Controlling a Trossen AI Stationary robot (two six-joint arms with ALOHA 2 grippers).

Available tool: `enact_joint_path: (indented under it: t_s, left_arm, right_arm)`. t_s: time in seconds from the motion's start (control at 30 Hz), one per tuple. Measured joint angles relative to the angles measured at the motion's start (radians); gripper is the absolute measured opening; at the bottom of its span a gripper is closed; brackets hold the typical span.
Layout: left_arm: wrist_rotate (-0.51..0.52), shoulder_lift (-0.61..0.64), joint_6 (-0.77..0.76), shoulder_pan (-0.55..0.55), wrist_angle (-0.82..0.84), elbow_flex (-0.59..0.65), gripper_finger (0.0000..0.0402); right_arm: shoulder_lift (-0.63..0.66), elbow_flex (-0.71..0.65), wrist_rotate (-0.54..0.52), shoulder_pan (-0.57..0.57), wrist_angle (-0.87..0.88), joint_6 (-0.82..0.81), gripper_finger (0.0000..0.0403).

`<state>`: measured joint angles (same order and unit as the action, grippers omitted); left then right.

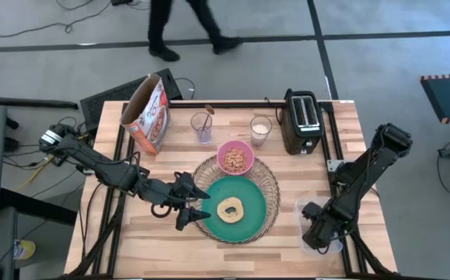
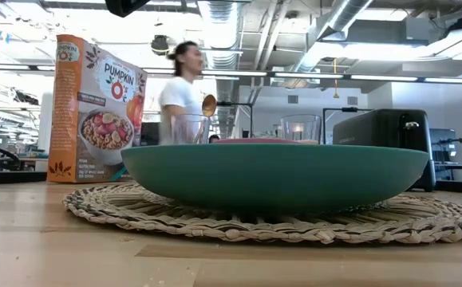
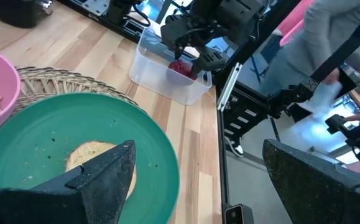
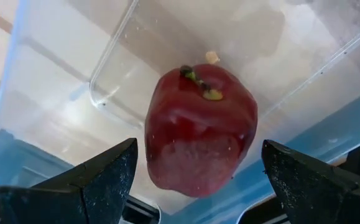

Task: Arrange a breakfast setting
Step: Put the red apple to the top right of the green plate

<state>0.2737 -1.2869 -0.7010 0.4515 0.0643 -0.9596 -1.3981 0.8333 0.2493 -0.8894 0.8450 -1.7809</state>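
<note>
Fruit step in hand: right gripper, jaws spread and empty, hangs over the dark red fruit in the clear tub at the tabletop's right edge, next needing descent and closure; left gripper, released, waits by the teal plate.

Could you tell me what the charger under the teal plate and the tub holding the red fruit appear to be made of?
Charger: looks like woven natural fibre, matte tan, with twisted strands visible at the rim. Tub: apparently clear, glossy plastic; the red fruit shows through its see-through walls.
</note>
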Motion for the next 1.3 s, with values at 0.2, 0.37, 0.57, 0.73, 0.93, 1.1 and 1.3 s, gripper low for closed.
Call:
enact_joint_path:
  t_s: [0.2,0.37,0.57,0.73,0.93,1.1,1.3]
  left_arm:
    - [0.002,0.0,0.008,0.0,-0.001,0.0,0.0336]
    - [0.002,0.0,0.008,0.0,0.0,0.0,0.0336]
    - [0.003,0.0,0.008,0.0,0.0,0.0,0.0336]
    - [0.003,0.0,0.008,0.0,0.003,0.0,0.0336]
    - [0.003,0.0,0.019,0.0,0.015,0.0,0.0336]
    - [0.003,0.0,0.027,0.0,0.015,0.0,0.0336]
    - [0.001,0.0,0.027,-0.003,0.016,0.0,0.0336]
  right_arm:
    - [-0.06,0.0,0.012,-0.001,-0.024,0.009,0.0368]
    - [-0.11,0.0,0.011,-0.001,-0.05,0.024,0.0366]
    - [-0.129,0.0,0.011,-0.006,-0.054,0.029,0.0328]
    - [-0.106,0.0,0.01,-0.005,-0.044,0.028,0.0301]
    - [-0.048,0.0,-0.019,0.004,-0.036,0.022,0.0304]
    - [0.038,0.025,-0.028,0.031,0.007,0.049,0.0303]
    - [0.142,0.12,-0.09,0.089,0.119,0.163,0.0303]
